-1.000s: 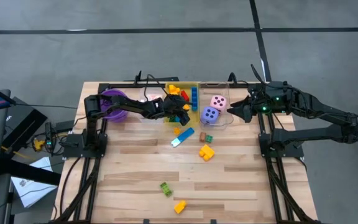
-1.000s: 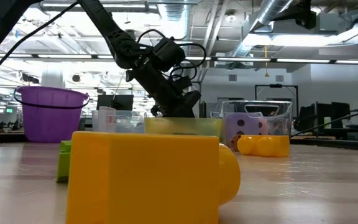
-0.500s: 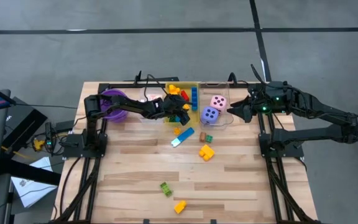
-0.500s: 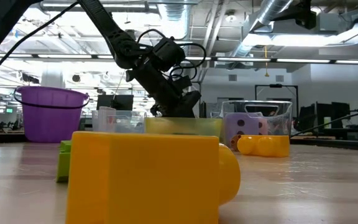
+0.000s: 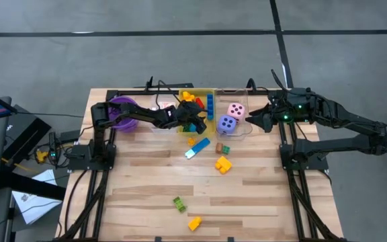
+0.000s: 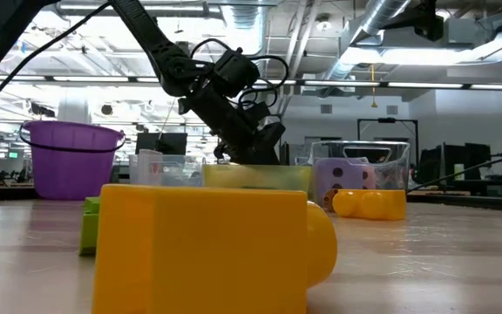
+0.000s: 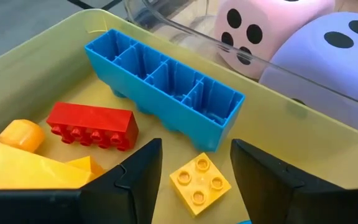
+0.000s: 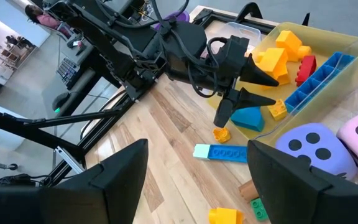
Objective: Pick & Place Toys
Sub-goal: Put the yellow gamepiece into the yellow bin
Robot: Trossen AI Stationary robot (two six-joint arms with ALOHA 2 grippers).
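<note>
My left gripper [image 7: 196, 149] reaches into the yellow bin [image 7: 42, 68] and stands open. A small yellow square brick [image 7: 201, 180] lies studs-up on the bin floor between its fingers, apart from both. A long blue brick [image 7: 166, 87], a red brick [image 7: 92, 124] and yellow and orange bricks [image 7: 17, 162] also lie in the bin. The pink die [image 5: 235, 109] and purple die [image 5: 227, 124] sit in the clear bin [image 5: 244, 131]. My right gripper [image 8: 197, 144] waits open above the table, right of the clear bin [image 5: 249, 119].
Loose on the table: a blue brick [image 5: 198, 148], an orange one [image 5: 191, 141], a small green-brown piece [image 5: 222, 148], a yellow brick [image 5: 223, 164], and near the front edge a green [image 5: 179, 203] and a yellow brick [image 5: 194, 223]. A purple bowl [image 5: 123, 111] stands far left.
</note>
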